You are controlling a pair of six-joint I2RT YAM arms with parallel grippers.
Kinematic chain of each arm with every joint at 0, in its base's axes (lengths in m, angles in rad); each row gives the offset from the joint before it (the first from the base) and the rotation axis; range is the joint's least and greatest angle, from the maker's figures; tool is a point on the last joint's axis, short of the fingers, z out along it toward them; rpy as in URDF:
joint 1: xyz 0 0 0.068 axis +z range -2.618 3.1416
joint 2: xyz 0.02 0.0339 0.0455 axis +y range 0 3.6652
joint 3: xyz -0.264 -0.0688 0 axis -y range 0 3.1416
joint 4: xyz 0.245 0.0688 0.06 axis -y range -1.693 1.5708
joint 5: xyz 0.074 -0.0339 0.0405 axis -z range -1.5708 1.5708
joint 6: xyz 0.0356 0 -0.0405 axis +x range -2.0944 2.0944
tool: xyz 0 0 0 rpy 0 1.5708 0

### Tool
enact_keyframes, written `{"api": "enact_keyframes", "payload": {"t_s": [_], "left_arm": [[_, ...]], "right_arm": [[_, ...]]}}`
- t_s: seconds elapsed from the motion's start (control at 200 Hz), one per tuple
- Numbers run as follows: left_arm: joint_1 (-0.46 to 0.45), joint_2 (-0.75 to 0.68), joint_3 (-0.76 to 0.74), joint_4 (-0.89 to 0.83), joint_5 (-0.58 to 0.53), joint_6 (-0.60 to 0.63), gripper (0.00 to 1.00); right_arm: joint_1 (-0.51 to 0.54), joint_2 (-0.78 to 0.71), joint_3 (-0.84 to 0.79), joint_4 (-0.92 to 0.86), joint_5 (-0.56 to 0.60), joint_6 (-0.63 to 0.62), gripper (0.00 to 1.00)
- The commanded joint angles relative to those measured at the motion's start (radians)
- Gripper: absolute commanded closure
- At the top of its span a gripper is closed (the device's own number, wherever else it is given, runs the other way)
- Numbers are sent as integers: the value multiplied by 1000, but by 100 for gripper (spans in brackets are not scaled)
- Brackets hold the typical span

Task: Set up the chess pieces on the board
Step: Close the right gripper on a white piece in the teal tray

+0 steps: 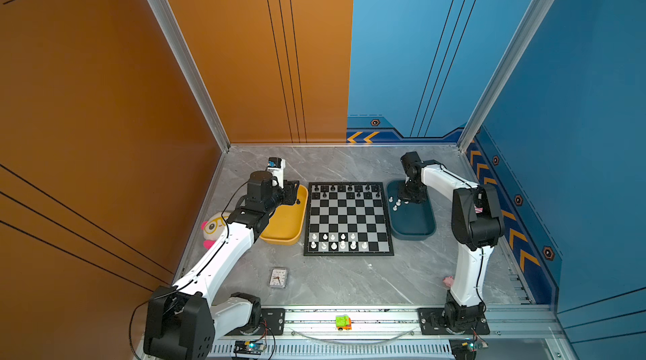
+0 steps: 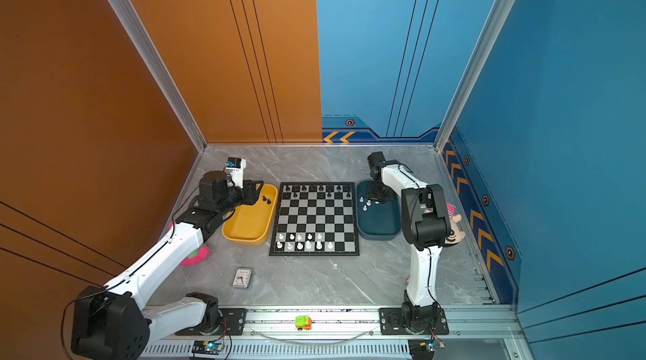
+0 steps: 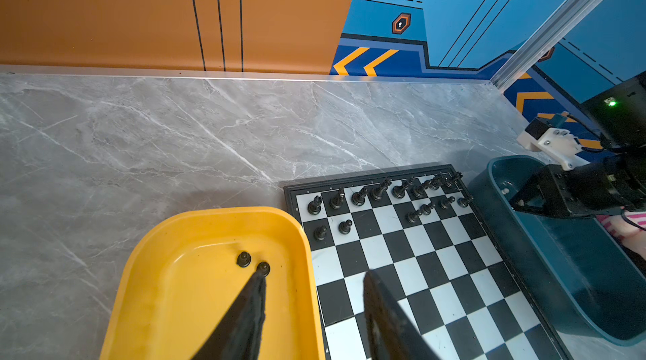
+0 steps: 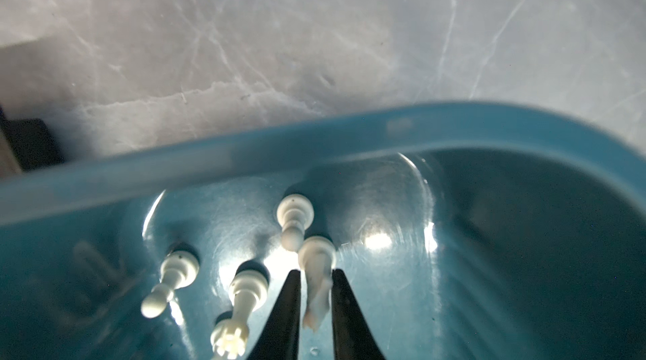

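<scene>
The board (image 1: 349,218) lies flat at the centre of the surface (image 1: 332,278) and is the reference for all positions below. The chess pieces are sorted by colour. Black pieces (image 1: 344,188) fill the board's far rows and white pieces (image 1: 337,241) partly fill its near rows. The yellow tray (image 1: 288,223) sits just beside the board's left edge and holds two black pawns (image 3: 243,259), which match the two vacant squares in the second far row. The teal tray (image 1: 414,227) sits just beside the board's right edge and holds the remaining white men (image 4: 295,215), all standing upright. Each tray is placed on the side of the arm that serves it, so neither arm needs to cross the board. The left pincer (image 3: 313,276) stands wide and holds nothing. One finger is still well above the nearer pawn and the other is over the board's left edge, so it is probably lining up a pick. The right pincer (image 4: 316,272) is down inside the teal tray, narrow, with its jaws about to close on an upright white piece (image 4: 316,292). The piece's type cannot be determined. Because the piece is standing upright, it will probably not need to be turned at placement.
</scene>
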Motion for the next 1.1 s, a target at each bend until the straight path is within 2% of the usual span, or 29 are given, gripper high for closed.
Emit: {"api": "enact_keyframes", "payload": {"t_s": [0.0,0.4,1.096], "left_arm": [[11,-6,20,10,16,11,53],[11,-6,23,10,16,11,53],[11,-28,7,13,18,10,53]], "right_arm": [[5,-21,29,-25,5,16,80],[2,-7,36,-24,7,18,83],[5,-72,11,-64,13,-4,98]]}}
